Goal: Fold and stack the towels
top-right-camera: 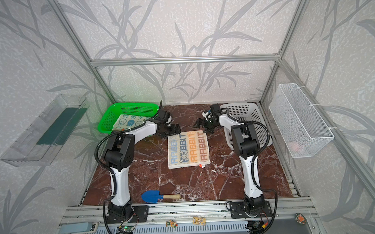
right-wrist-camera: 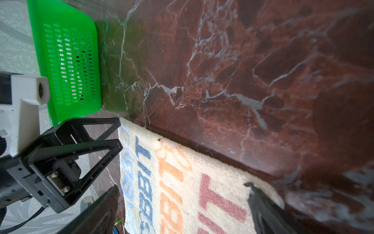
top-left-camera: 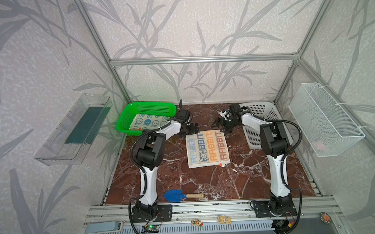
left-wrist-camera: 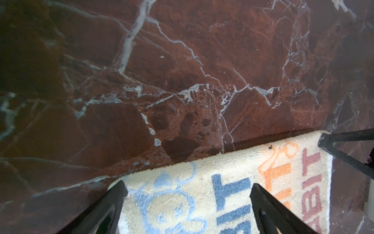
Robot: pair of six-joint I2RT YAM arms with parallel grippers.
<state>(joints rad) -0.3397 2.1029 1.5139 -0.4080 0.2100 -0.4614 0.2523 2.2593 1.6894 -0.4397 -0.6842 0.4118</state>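
A cream towel with blue, orange and red "RABBIT" lettering (top-left-camera: pixel 207 148) (top-right-camera: pixel 188 149) lies flat and folded in half on the marble table in both top views. My left gripper (top-left-camera: pixel 192 130) (left-wrist-camera: pixel 187 194) hovers open over its far left corner, the jaws spread across the blue bunny print (left-wrist-camera: pixel 172 204). Over the far right corner my right gripper (top-left-camera: pixel 222 126) (right-wrist-camera: pixel 182 196) stands open, with the towel (right-wrist-camera: pixel 182 182) between its fingers. Neither grips the cloth. A cream towel with blue bunny faces (top-left-camera: pixel 149 121) (top-right-camera: pixel 130 121) lies in the green basket (top-left-camera: pixel 126 117).
A white perforated basket (top-left-camera: pixel 265 110) stands at the back right, behind the right arm. A blue trowel with a wooden handle (top-left-camera: pixel 180 195) lies near the front edge. A wire basket (top-left-camera: pixel 324 119) and a clear tray (top-left-camera: pixel 73 130) hang on the side walls.
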